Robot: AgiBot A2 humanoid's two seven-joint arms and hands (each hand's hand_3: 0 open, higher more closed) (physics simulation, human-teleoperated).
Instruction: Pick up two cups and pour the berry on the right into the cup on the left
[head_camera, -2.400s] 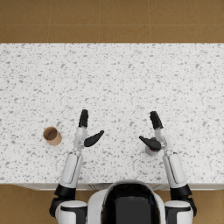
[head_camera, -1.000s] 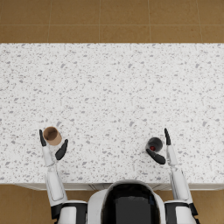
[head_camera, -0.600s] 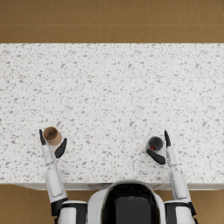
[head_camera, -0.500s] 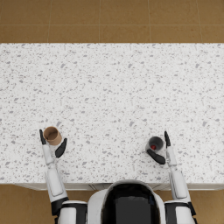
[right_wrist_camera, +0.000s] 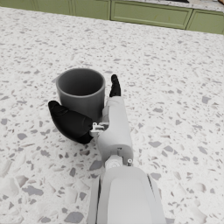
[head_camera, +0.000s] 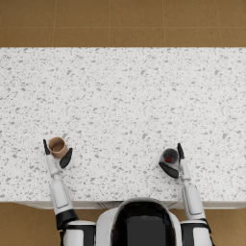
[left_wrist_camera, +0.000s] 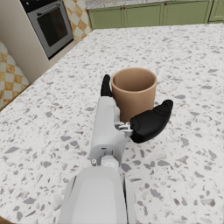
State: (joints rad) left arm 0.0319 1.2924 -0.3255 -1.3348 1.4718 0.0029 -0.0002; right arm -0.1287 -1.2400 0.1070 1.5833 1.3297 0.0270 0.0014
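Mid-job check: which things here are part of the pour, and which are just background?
Part of the job:
- brown cup, by the left hand
- grey cup, by the right hand
- red berry inside the grey cup

Just there:
- speckled counter
- oven
- green cabinets

White arms, dark robot hand (left_wrist_camera: 148,122) each; silver wrist joints.
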